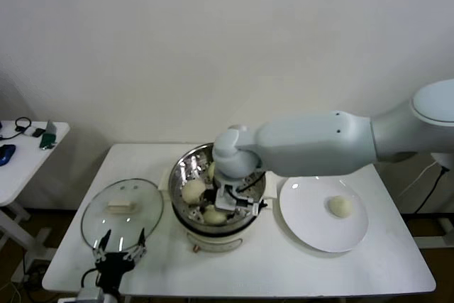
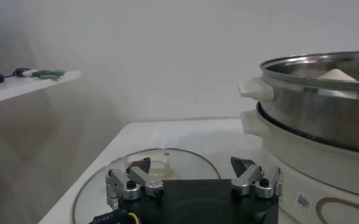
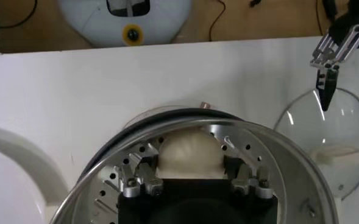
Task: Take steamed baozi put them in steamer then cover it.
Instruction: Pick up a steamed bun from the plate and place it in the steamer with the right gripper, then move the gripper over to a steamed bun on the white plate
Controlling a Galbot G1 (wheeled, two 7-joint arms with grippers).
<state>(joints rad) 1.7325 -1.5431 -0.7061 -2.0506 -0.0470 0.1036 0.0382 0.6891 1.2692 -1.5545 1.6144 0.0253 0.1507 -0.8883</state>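
The right claw (image 1: 234,201) reaches down inside the steamer (image 1: 186,166), which stands at the middle of the white tabletop (image 1: 284,264). In the right wrist view its fingers (image 3: 145,182) sit against both sides of a steamed baozi (image 3: 189,153), letting go of the bun, which lies low on the perforated floor near the steamer's wall. Two more buns rest in the basket, one (image 1: 193,191) toward the robot's left and one (image 1: 214,216) at the far side (partly hidden by the arm). The last bun (image 1: 340,206) lies on the white plate (image 1: 305,228) just to the right of the steamer. The cover (image 1: 142,221) lies flat on the tabletop left of the steamer, handle up. The left claw (image 1: 120,245) hovers at the cover's near rim, released, its fingers (image 2: 133,182) spread wide.
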